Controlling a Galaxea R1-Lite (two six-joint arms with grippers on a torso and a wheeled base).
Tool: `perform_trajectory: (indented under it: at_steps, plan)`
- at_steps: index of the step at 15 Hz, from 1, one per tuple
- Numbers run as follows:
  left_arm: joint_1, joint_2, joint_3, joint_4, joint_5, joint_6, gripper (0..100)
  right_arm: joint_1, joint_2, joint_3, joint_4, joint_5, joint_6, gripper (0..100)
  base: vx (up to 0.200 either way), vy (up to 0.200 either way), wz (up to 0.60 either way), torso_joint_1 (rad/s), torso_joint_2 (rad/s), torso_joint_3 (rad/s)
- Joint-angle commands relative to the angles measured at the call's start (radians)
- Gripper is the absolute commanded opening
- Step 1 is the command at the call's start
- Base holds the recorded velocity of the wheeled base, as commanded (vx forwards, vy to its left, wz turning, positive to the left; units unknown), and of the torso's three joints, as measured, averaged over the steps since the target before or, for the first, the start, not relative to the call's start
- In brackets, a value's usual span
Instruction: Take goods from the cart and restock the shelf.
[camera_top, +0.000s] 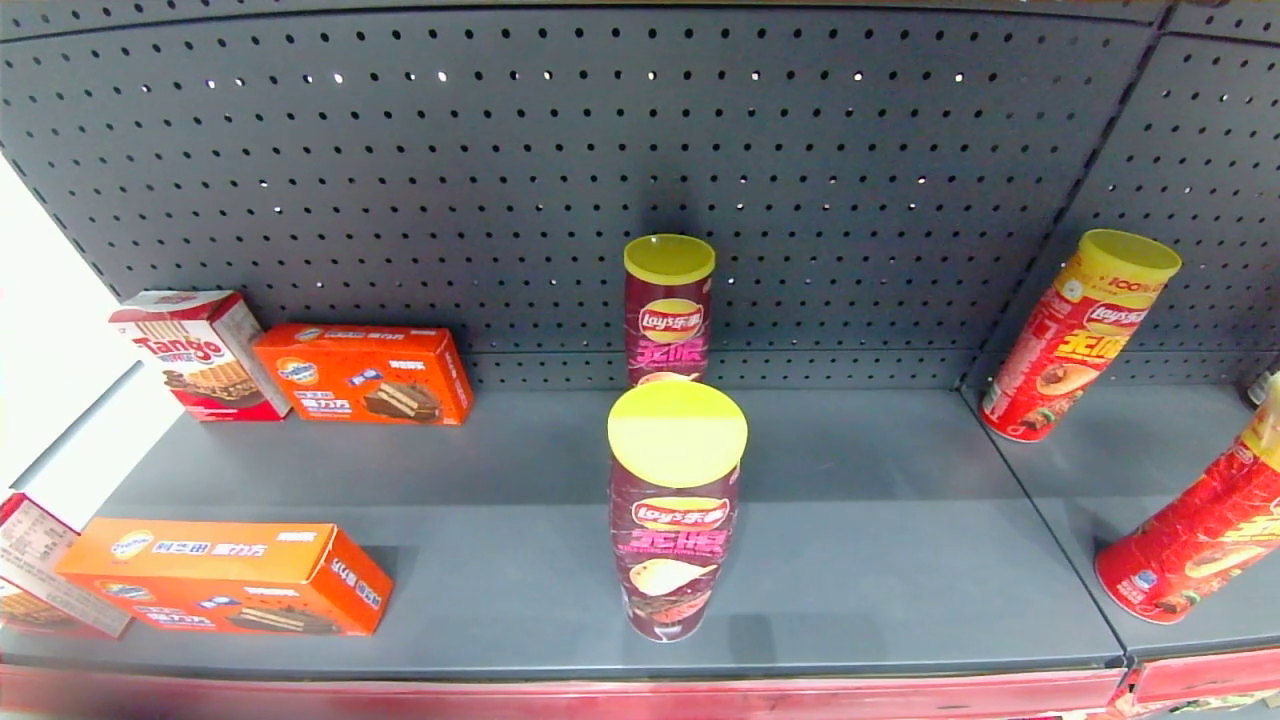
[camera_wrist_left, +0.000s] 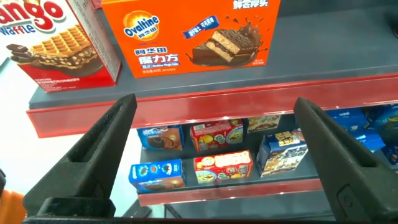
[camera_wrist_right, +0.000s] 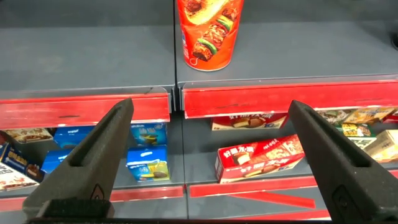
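Head view: we see the front can (camera_top: 672, 540) near the shelf edge (camera_top: 600, 690) amid open floor, left gripper (camera_wrist_left: 214, 102) and right gripper (camera_wrist_right: 211, 104) out of view.

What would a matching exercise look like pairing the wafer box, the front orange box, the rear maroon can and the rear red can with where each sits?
Things: 1 wafer box; 2 front orange box; 3 rear maroon can; 4 rear red can.
Places: A back centre; B far right; C back left; D front left, lying flat.
Pairs: 1-C, 2-D, 3-A, 4-B.
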Motion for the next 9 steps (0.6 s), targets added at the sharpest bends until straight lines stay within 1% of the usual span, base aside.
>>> perform_trajectory:
  at_steps: [1,8,9]
  plan:
    - [-0.001,0.002,0.0,0.0,-0.001,-0.001,100,-0.003,0.0,0.001,-0.001,-0.008,0.0,100,0.0,0.0,0.0,0.0,0.0,0.0]
    - [0.001,0.002,0.0,0.0,-0.001,0.007,100,0.001,-0.002,0.001,-0.002,-0.013,0.002,100,0.0,0.0,0.0,0.0,0.0,0.0]
    - [0.001,0.002,0.0,0.0,0.002,-0.005,100,0.001,-0.002,0.001,-0.002,-0.013,0.0,100,0.0,0.0,0.0,0.0,0.0,0.0]
